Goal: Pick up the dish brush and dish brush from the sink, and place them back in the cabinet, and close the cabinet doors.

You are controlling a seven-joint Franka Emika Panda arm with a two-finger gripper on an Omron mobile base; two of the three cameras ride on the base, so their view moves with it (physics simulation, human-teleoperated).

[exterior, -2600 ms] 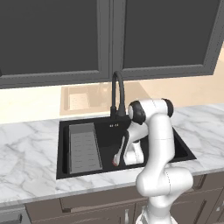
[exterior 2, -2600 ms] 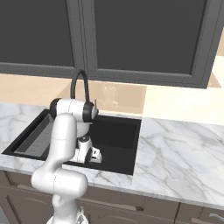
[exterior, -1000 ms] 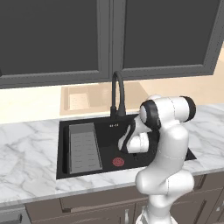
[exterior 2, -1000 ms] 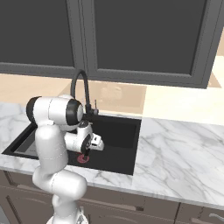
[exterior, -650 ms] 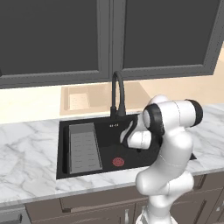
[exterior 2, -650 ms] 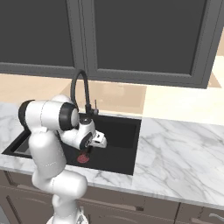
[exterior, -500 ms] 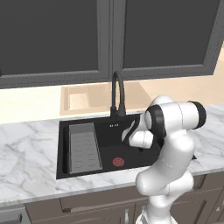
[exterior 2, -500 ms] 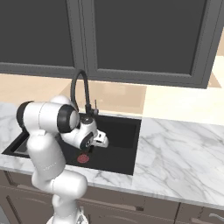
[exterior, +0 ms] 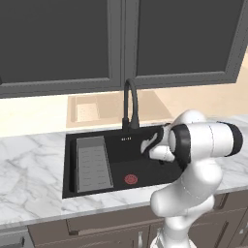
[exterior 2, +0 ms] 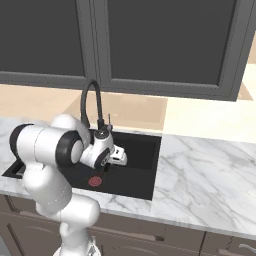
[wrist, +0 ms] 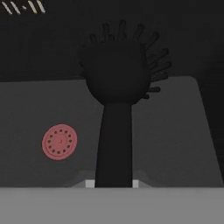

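Matt black bristly dish brush (wrist: 116,83), matt black sink (exterior: 121,164), veined polished marble counter (exterior: 29,169).

1. No word, brand, number or sign can be read anywhere in these views.
2. The black rectangular sink (exterior: 116,167) carries a short row of tiny white marks on its back ledge just below the black arched faucet (exterior: 130,104); they are too small to make out as letters.
3. In the hand view the same white marks appear as slanted strokes at the top left corner, still not legible.
4. The red round drain disc (wrist: 59,141) shows a ring of small dark holes, not characters.
5. The dark-panelled wall cabinet doors (exterior 2: 165,40) and the white marble counter (exterior 2: 200,170) bear no labels.
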